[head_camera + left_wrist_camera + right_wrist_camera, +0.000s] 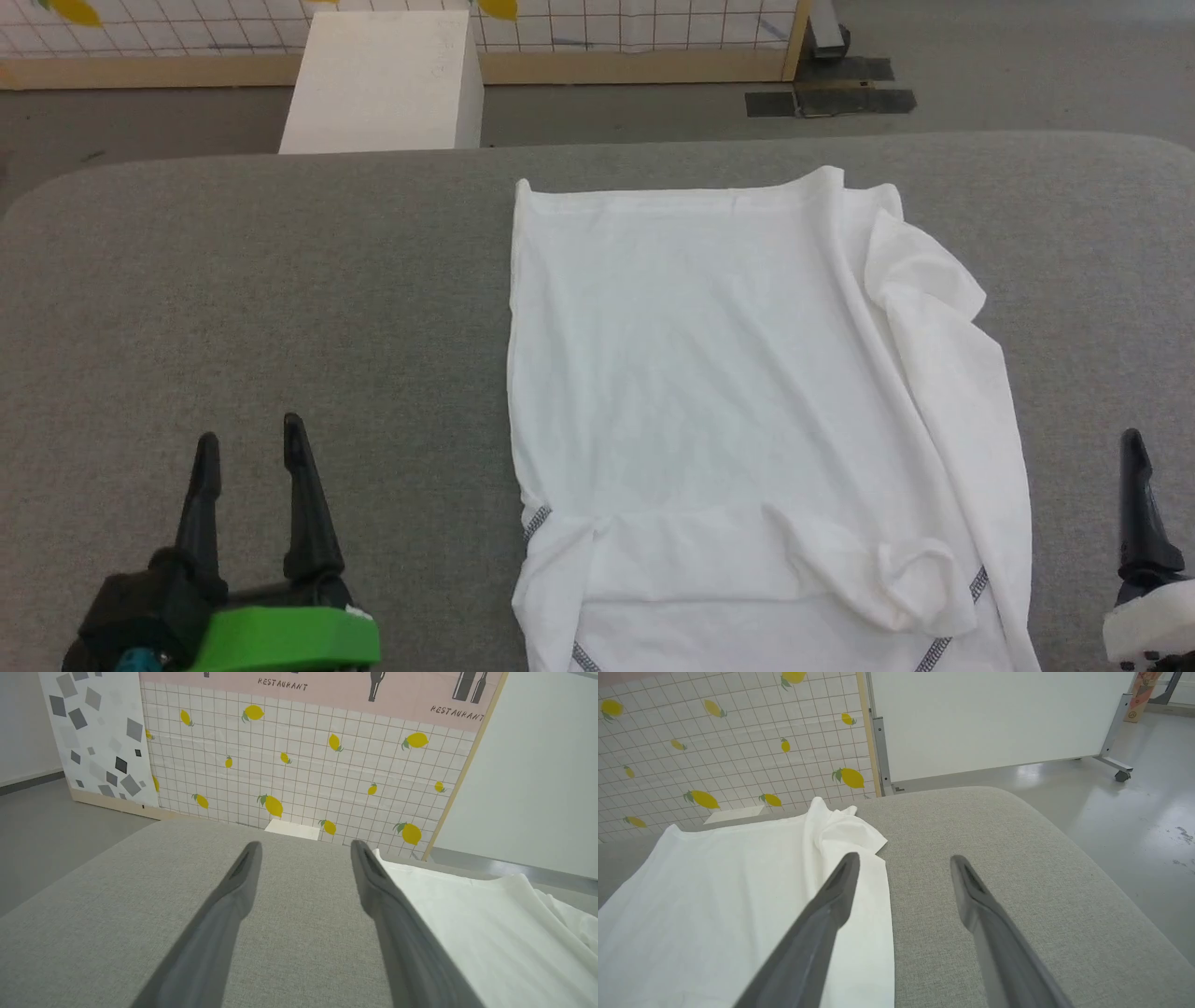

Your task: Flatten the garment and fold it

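One shirt (709,373) lies spread on the table (233,280) — two grippers flank it, left gripper (250,431) and right gripper (904,858), fingers apart, empty. One white box (383,84) behind.

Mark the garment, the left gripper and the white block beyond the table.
garment (709,373): head view, flat middle panel.
left gripper (250,431): head view, midway between its two jaws.
white block (383,79): head view, its broad face.

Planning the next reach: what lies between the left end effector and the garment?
Just bare grey cushioned surface, seen in the head view; the open left end effector sits left of the garment, not touching.
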